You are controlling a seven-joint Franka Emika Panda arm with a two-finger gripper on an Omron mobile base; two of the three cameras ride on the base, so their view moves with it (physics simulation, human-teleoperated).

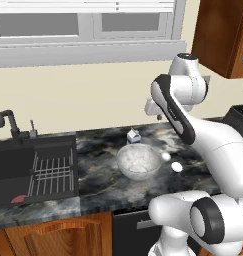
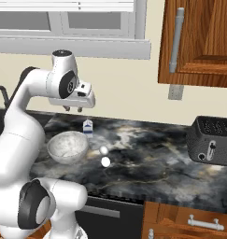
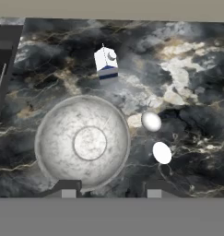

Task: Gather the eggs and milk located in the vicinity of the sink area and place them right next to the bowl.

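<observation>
Dark marbled counter, with the sink and its white wire rack set in at its left end. The sink's rim lies well clear of the loose things, and open stone runs right toward the black appliance.

Glass bowl, near the middle of the counter, about midway between back wall and front edge. It looks stiff, slick and breakable; it is the landmark and needs no lifting.

Milk carton, upright just behind the bowl toward the wall. Probably light, with flat stiff sides; the broad faces below the gable offer the surest hold.

Two eggs, lying just right of the bowl, near each other. Smooth, round, fragile and apt to roll; a gentle pinch across the short axis would suit.

Gripper, raised well above the counter over the bowl's near side, empty, fingers set fairly wide.

All three items appear already beside the bowl.
</observation>
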